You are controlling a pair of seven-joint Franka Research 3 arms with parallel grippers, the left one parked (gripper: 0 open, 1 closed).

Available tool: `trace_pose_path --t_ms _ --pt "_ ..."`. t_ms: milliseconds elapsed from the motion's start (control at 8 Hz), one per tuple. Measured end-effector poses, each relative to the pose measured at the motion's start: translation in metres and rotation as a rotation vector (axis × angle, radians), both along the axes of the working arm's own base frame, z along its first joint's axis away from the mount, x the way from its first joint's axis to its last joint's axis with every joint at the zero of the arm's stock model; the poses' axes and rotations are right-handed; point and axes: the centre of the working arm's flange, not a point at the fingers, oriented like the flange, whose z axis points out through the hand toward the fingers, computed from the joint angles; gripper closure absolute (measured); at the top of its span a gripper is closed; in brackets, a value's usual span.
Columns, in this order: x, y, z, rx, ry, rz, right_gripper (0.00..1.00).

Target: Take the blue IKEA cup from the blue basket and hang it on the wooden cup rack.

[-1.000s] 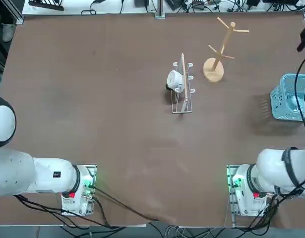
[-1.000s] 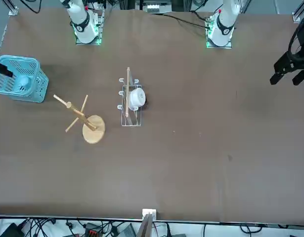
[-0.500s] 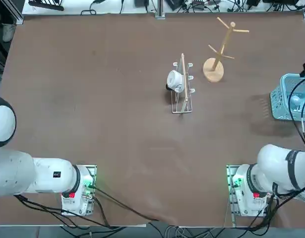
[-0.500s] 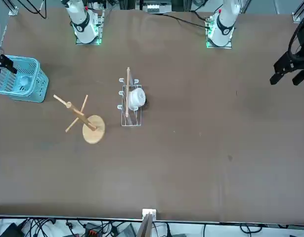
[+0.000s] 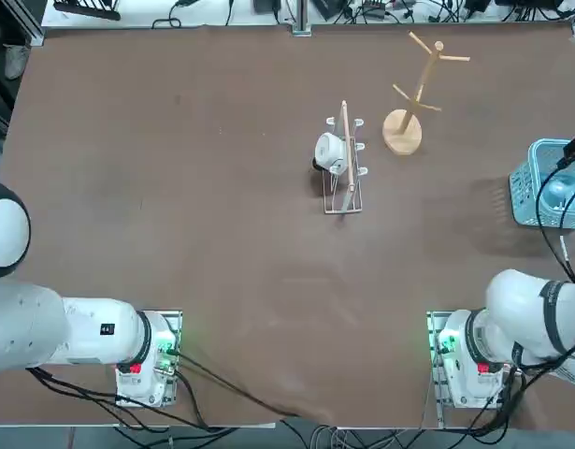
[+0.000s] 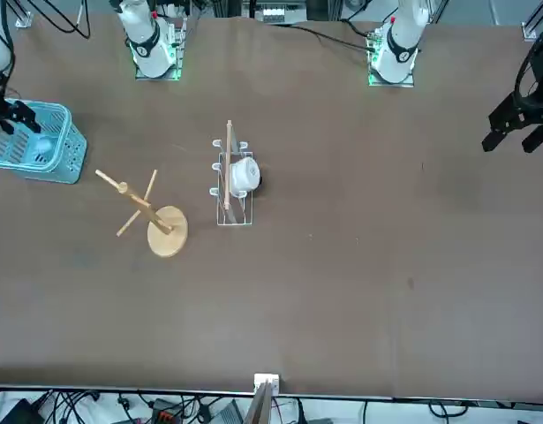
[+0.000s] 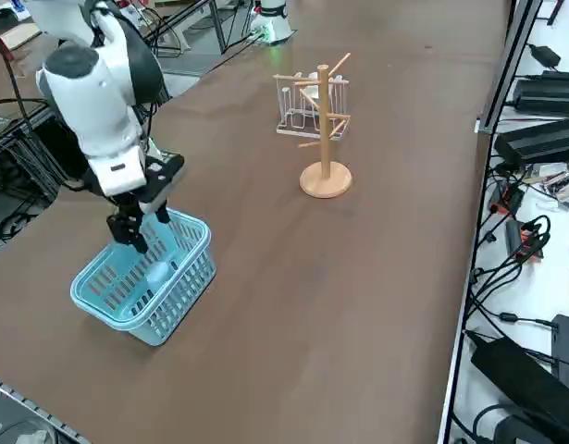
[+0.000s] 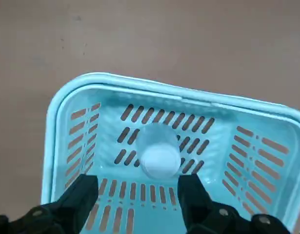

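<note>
The blue IKEA cup lies inside the blue basket, a pale cylinder against the slotted floor. The basket sits at the table's right edge, the cup showing as a pale spot inside it. My right gripper hangs just above the basket's rim, open, its fingers spread with nothing between them. In the right side view the gripper is over the basket's far end, clear of the cup. The wooden cup rack stands upright, left of the basket, its pegs bare.
A low wire-frame rack with a wooden bar stands mid-table, a white mug on it, close to the wooden cup rack. The arm's cable loops over the basket. The table's edge runs just beyond the basket.
My right gripper has travelled from beyond the basket to a spot over it, coming towards the arm's base. Its fingers stayed open. The cup and basket have not moved.
</note>
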Motion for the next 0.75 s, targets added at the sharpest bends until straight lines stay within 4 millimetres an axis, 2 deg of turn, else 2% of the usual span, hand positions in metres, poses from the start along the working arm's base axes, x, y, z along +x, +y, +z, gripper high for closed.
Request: trace_pose_path --t_ms 250,500,750 --pt "0.003 -0.008 -0.029 0.003 0.002 0.035 0.00" --pt "-0.002 -0.026 -0.060 0.001 -0.005 0.065 0.00" --pt "-0.003 -0.031 -0.083 0.005 -0.002 0.086 0.00"
